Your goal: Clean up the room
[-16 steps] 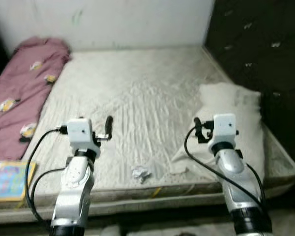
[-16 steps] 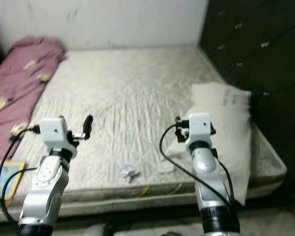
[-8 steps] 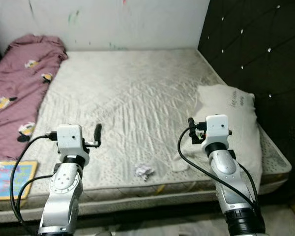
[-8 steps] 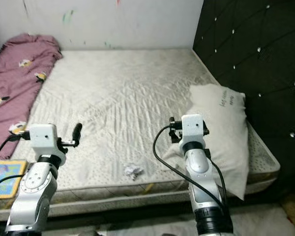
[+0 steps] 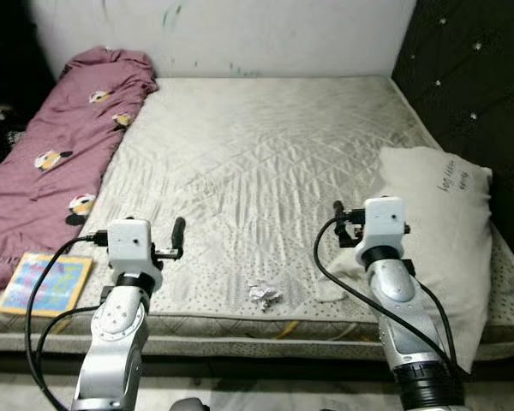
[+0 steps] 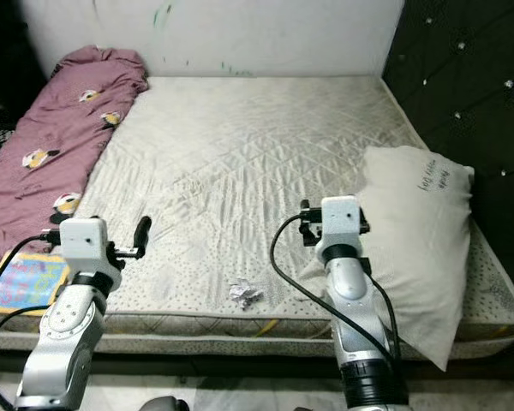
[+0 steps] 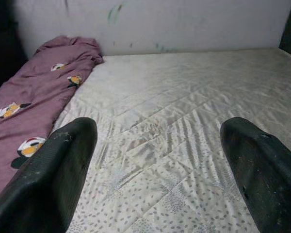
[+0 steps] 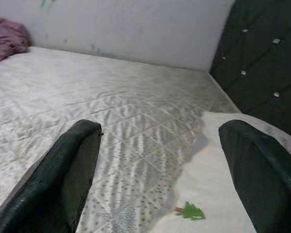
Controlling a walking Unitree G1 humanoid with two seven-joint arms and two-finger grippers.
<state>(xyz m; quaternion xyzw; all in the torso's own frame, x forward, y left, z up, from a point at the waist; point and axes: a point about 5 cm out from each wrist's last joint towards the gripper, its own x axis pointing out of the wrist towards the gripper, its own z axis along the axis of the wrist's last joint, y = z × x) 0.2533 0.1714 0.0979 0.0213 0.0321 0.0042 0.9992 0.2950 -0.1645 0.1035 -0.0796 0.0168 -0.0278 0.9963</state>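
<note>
A crumpled scrap of white paper [image 5: 263,294] lies on the pale quilted mattress [image 5: 265,163], close to its front edge and between my two arms. My left gripper [image 5: 178,229] is held up over the front left of the bed, open with nothing between its fingers [image 7: 53,170]. My right gripper [image 5: 338,210] is raised at the front right, also open and empty, its fingers [image 8: 63,179] wide apart. A white pillow [image 5: 445,223] leans at the bed's right edge, just beside the right arm. A purple blanket [image 5: 60,145] with cartoon patches runs along the left side.
A colourful flat book [image 5: 47,282] rests at the front left corner of the mattress, below the blanket. A dark tufted headboard [image 5: 480,77] rises on the right and a white wall [image 5: 240,34] stands behind the bed. The pillow carries a small green mark [image 8: 190,211].
The camera has shifted, so the bed now sits further right and more of the blanket and book shows. Both arms keep the same raised pose with open fingers.
</note>
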